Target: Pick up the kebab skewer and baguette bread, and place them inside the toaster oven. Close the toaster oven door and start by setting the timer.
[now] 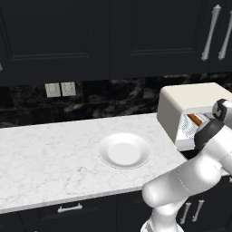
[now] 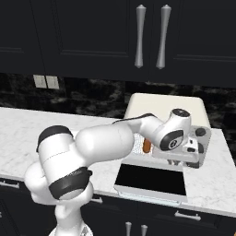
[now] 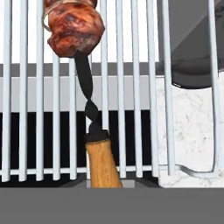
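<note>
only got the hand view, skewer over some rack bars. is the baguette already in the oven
Observer: Yes. In the right base view the baguette lies inside the toaster oven, on the left of its opening.
Operator: where's the door
Observer: The toaster oven door is folded fully down and lies flat in front of the opening.
Operator: anything left on the plate
Observer: No. Nothing lies on the white plate on the counter. The kebab skewer you see is at the oven mouth with the hand.
</note>
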